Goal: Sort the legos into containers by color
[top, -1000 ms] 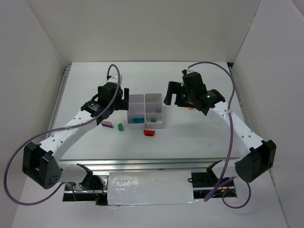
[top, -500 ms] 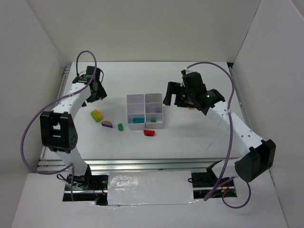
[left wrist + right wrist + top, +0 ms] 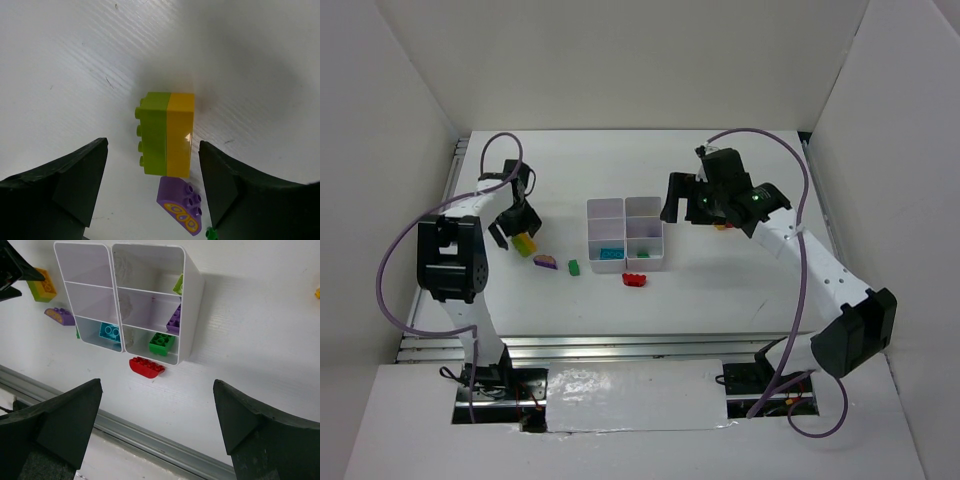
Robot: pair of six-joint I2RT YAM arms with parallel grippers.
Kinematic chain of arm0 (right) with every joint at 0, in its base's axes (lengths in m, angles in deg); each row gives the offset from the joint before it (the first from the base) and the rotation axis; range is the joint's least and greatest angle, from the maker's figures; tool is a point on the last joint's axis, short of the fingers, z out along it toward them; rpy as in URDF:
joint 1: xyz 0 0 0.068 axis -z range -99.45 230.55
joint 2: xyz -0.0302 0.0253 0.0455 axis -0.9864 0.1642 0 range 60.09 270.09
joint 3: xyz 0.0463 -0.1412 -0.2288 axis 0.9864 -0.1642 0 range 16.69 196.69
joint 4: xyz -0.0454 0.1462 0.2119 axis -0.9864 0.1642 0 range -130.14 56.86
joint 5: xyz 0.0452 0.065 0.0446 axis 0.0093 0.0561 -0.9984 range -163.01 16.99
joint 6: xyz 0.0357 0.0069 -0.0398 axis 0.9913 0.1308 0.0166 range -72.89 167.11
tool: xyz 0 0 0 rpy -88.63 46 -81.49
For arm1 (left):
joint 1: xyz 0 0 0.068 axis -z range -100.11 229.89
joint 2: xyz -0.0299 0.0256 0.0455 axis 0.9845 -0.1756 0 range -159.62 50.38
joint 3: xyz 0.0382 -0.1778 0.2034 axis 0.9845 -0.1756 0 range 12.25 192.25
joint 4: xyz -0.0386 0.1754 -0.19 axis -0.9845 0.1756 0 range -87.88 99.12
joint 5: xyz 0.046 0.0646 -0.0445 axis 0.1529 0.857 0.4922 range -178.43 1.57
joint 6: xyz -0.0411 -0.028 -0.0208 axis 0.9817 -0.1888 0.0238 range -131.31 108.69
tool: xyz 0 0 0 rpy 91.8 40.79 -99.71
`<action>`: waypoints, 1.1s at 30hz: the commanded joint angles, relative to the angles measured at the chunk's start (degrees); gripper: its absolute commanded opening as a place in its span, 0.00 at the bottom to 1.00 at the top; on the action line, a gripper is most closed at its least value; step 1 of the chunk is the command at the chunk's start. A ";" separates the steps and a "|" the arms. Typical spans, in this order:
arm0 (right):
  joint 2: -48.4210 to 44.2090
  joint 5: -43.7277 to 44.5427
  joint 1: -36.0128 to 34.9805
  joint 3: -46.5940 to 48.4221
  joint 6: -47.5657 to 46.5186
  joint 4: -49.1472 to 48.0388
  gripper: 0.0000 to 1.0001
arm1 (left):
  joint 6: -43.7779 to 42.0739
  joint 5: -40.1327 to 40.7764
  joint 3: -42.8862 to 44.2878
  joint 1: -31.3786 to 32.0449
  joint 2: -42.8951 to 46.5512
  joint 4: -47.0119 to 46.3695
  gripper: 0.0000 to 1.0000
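The legos are small studded bricks. A two-coloured block (image 3: 166,134), half lime green and half yellow, lies on its side on the white table (image 3: 240,60). A curved purple piece (image 3: 181,205) printed with yellow ovals sits just beside it. The left gripper (image 3: 513,230) hangs over the two-coloured block with its jaws spread, one finger on each side, neither touching. The white six-pocket containers (image 3: 192,315) hold a teal brick (image 3: 110,332), a green brick (image 3: 161,343) and a purple brick (image 3: 174,318) in separate pockets. A red curved brick (image 3: 146,366) lies just outside one wall. The right gripper (image 3: 157,390) hovers high to the right of the containers, jaws wide and holding nothing.
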 commanded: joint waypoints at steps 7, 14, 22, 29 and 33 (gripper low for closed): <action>1.68 -0.87 0.39 6.10 -1.16 2.36 0.99 | 0.53 -3.55 -1.92 -1.12 -3.04 -5.41 0.35; 3.00 -2.36 0.65 9.00 -0.01 2.80 1.00 | -2.28 -6.09 4.06 -1.39 -2.17 -6.29 0.00; 5.36 -15.35 3.56 11.73 5.35 -3.26 0.97 | -7.91 -14.70 14.42 5.88 11.10 -11.13 0.00; 6.16 -23.10 3.56 11.56 9.38 -11.52 0.95 | -8.35 -23.46 27.52 18.55 11.28 -11.73 0.00; 4.50 -19.85 3.56 11.12 10.01 -14.07 0.94 | -8.52 -26.41 34.36 24.35 8.39 -13.33 0.00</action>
